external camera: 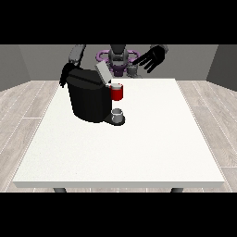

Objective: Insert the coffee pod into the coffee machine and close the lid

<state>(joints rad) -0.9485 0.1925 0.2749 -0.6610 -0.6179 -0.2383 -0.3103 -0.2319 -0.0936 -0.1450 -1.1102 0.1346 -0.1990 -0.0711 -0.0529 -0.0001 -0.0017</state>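
from my seat across the table i see the coffee machine [89, 99] standing black and bulky on the white table [139, 148], toward the view's left and the far edge. its lid [102, 73] is tilted up and open. a red thing at the machine [117, 91] sits at its front, and below that a small grey thing [118, 112] rests on the machine's base — i can't tell whether that is the pod, so i won't call it one. the hand at the view's right [152, 58] is raised above the far edge of the table, fingers spread wide and holding nothing, well apart from the machine. the hand at the view's left [65, 75] is mostly hidden behind the machine's back corner — i cannot tell how its fingers lie.
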